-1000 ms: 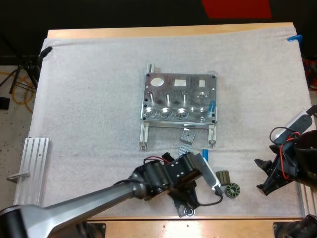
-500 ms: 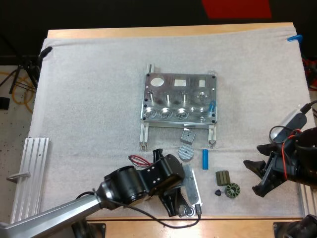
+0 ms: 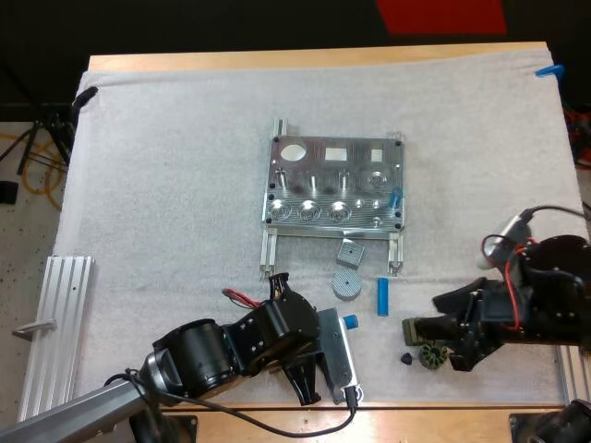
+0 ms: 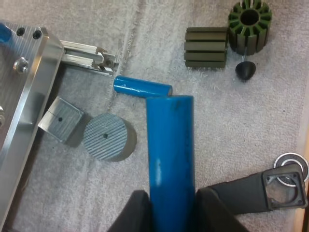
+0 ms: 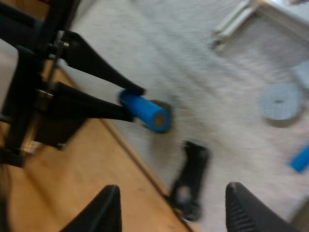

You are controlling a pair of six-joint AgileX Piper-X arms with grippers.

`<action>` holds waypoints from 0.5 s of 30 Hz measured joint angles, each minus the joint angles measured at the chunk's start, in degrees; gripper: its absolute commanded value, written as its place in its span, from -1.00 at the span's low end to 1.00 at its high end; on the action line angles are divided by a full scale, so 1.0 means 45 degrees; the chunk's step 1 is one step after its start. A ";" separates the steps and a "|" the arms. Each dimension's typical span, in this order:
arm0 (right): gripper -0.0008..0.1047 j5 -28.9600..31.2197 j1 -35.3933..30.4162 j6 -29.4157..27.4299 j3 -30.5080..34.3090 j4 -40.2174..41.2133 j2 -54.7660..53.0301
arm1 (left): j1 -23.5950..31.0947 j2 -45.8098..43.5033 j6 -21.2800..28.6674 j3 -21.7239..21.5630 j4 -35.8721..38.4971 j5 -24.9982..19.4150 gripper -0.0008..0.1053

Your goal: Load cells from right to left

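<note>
The metal fixture (image 3: 335, 194) sits mid-mat with one blue cell (image 3: 396, 197) standing in its right end. My left gripper (image 3: 340, 332) is shut on a blue cylinder (image 4: 170, 145), held over the mat near the front edge; its fingers (image 4: 139, 212) pinch the cylinder's near end. A second blue cylinder (image 3: 382, 296) lies loose in front of the fixture. My right gripper (image 3: 441, 318) is open, high over the dark block (image 3: 417, 329) and gear (image 3: 432, 354). Its wrist view faces the left gripper (image 5: 126, 104) and its cylinder (image 5: 147, 114).
A grey ribbed disc (image 3: 347, 285) and a grey square block (image 3: 350, 251) lie before the fixture. A small black cone (image 3: 405, 356) rests by the gear. A black bracket with a bearing (image 4: 263, 191) lies at the mat's front edge. An aluminium rail (image 3: 55, 318) lies at the left.
My left arm has pulled back toward the lower left, carrying the blue cylinder. My right gripper has moved left, from the mat's right side to the dark parts.
</note>
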 measured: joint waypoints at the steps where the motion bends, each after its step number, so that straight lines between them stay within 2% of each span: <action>1: -0.07 -0.0139 0.0000 0.0233 0.0155 -0.0226 0.0000 | 0.0000 -0.0006 0.0000 0.0000 0.0000 0.0000 -0.98; 3: -0.07 -0.0714 0.0000 0.1114 0.0643 -0.0946 0.0000 | 0.0000 0.0000 0.0000 0.0000 0.0000 0.0000 -0.98; 15: -0.07 -0.1467 0.0000 0.4968 0.2404 -0.3612 0.0000 | 0.0000 0.0000 0.0000 0.0000 -0.0020 0.0033 -0.98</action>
